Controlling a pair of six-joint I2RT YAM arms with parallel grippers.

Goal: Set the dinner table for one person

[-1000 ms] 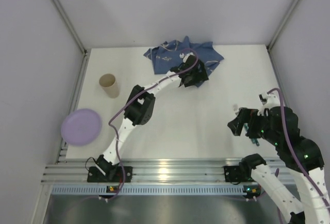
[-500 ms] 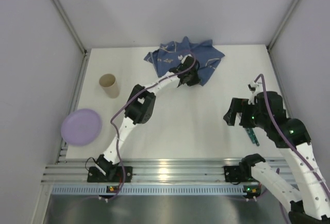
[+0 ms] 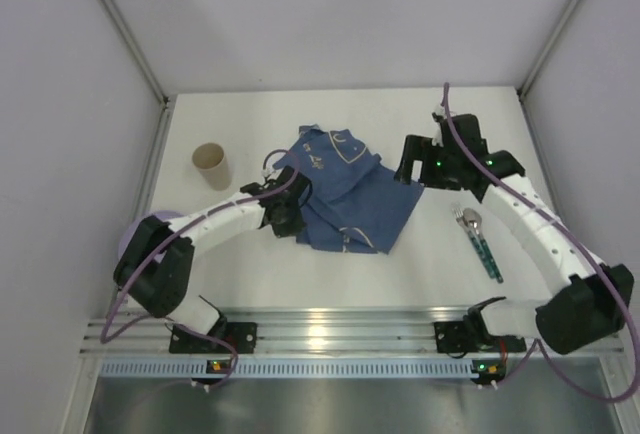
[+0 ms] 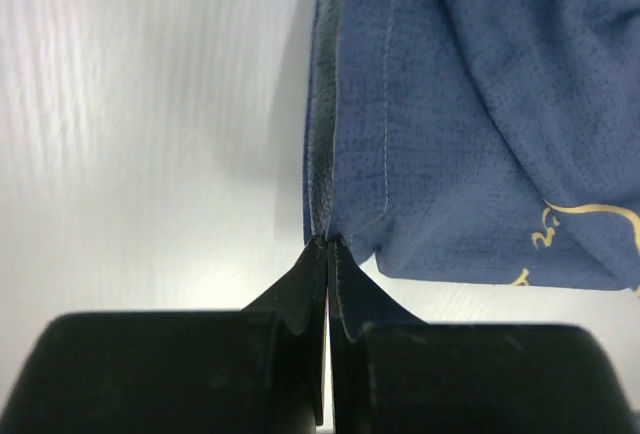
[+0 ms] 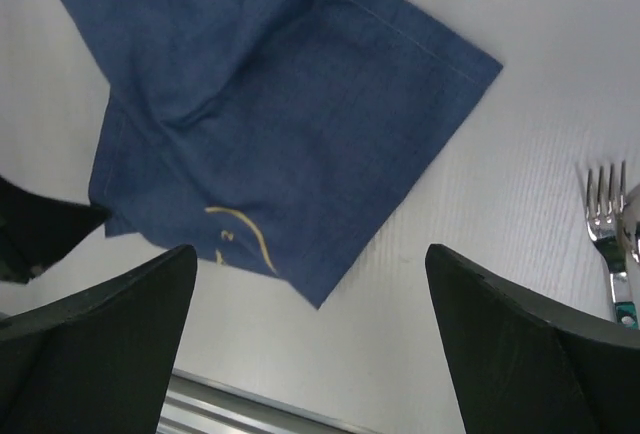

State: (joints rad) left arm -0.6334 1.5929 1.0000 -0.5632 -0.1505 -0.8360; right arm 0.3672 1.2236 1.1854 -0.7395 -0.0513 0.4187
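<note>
- The dinner table [image 3: 350, 274] lay flat and white beneath everything, and the blue placemat [image 3: 350, 189] sat rumpled on it, about midway across.
- The left gripper [image 3: 297, 222] was at the placemat's left edge. In the left wrist view the left gripper [image 4: 328, 244] had its jaws pressed together on a pinch of the hem of the placemat [image 4: 480, 134]. Bare table [image 4: 150, 134] showed to the placemat's left.
- The right gripper [image 3: 408, 166] hovered at the placemat's right corner. In the right wrist view the right gripper [image 5: 310, 249] had its fingers [image 5: 100, 324] spread wide and held nothing. The placemat [image 5: 280, 124] lay between and beyond them; they did not touch it.
- A paper cup [image 3: 211, 165] stood upright well apart from the placemat's left side.
- A purple plate [image 3: 127, 242] lay farther left of the placemat than the cup, mostly hidden behind the left arm's elbow.
- A fork and spoon [image 3: 480, 239] lay side by side to the placemat's right, not touching it. The fork's tines [image 5: 603, 199] showed at the right of the right wrist view.
- The aluminium rail [image 3: 330, 329] ran along the table edge on the near side of the placemat.
</note>
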